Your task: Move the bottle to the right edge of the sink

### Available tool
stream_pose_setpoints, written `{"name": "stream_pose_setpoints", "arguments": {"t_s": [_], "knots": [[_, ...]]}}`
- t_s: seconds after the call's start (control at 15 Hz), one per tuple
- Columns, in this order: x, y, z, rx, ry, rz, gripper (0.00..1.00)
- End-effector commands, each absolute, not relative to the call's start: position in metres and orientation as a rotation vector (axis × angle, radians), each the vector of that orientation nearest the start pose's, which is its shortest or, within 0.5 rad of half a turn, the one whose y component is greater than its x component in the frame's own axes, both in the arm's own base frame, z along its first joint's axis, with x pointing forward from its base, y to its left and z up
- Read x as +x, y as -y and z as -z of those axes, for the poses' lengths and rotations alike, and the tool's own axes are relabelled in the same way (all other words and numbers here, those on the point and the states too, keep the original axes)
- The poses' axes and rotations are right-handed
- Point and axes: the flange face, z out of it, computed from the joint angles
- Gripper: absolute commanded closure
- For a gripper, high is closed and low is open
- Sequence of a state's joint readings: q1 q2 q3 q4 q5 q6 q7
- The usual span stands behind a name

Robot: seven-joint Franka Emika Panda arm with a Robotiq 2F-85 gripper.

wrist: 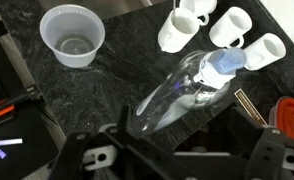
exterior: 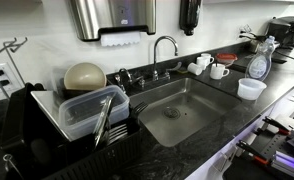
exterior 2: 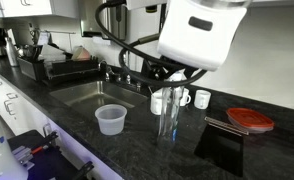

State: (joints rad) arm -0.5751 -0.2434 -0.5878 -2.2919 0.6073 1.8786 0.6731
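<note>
The clear, faintly bluish bottle (exterior 2: pixel 168 116) stands upright on the dark counter to the right of the sink (exterior: pixel 177 110). It also shows in an exterior view (exterior: pixel 259 62). In the wrist view I look down on the bottle (wrist: pixel 187 90) and its pale cap. My gripper (exterior 2: pixel 173 76) hangs low beside the bottle, open and holding nothing. Its two dark fingers (wrist: pixel 187 152) sit either side of the bottle at the bottom of the wrist view.
A short translucent tub (exterior 2: pixel 111 119) stands in front of the bottle. Four white mugs (wrist: pixel 230 25) stand behind it. A red lid (exterior 2: pixel 250 120) and a black stand (exterior 2: pixel 222 150) lie further right. A black dish rack (exterior: pixel 77 115) stands beside the sink's other side, and a chrome faucet (exterior: pixel 165 48) behind the sink.
</note>
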Motion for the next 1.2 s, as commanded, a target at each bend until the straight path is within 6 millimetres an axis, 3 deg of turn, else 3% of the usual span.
{"name": "stream_pose_setpoints", "arguments": {"t_s": [0.0, 0.2, 0.27, 0.73, 1.13], "knots": [[0.213, 0.425, -0.422, -0.997, -2.106, -0.098, 0.0], [0.212, 0.43, -0.41, -0.812, -2.096, -0.146, 0.0], [0.211, 0.426, -0.411, -0.907, -2.103, -0.119, 0.0], [0.212, 0.426, -0.408, -0.899, -2.105, -0.126, 0.0], [0.223, 0.433, -0.397, -0.613, -2.048, -0.277, 0.0]]}}
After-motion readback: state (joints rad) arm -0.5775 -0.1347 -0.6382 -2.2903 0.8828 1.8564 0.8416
